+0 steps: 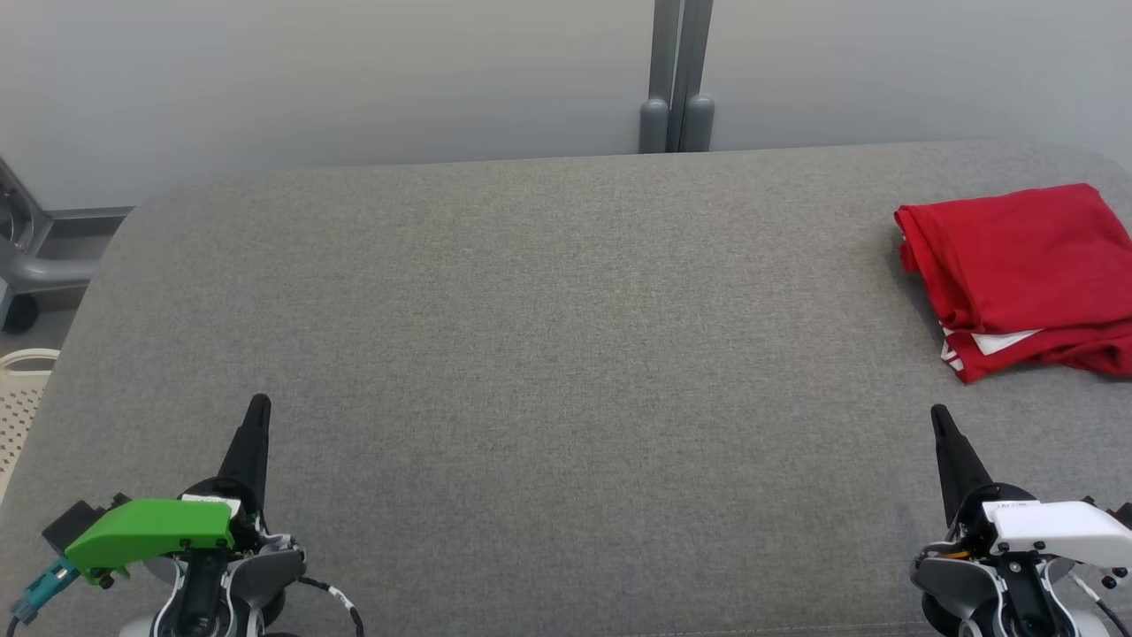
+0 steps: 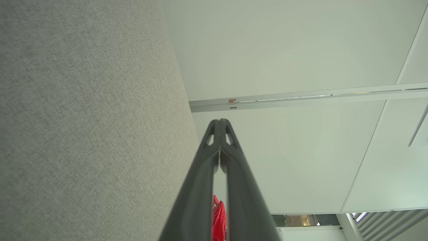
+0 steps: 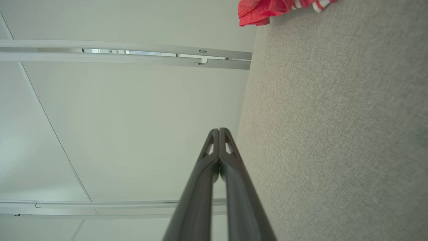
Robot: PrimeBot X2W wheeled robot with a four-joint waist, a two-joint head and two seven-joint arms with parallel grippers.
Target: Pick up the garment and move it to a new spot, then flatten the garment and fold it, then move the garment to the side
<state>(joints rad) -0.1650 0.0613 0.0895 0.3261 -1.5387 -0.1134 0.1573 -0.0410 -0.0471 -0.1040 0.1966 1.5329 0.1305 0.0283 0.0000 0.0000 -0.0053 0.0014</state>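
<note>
The garment (image 1: 1026,274) is red with white trim and lies folded at the far right of the grey padded table (image 1: 548,354), reaching the picture's right edge. A sliver of the garment (image 2: 219,219) shows between the left fingers in the left wrist view, and its edge (image 3: 264,11) shows at the top of the right wrist view. My left gripper (image 1: 259,405) rests at the lower left, shut and empty, far from the garment. My right gripper (image 1: 938,414) rests at the lower right, shut and empty, a short way in front of the garment. Both pairs of fingertips (image 2: 219,122) (image 3: 219,130) meet with nothing between them.
A pale wall with a grey post (image 1: 676,80) stands behind the table. A cream perforated basket (image 1: 22,398) and a grey frame (image 1: 35,257) sit off the table's left edge. The table's middle and left are bare grey fabric.
</note>
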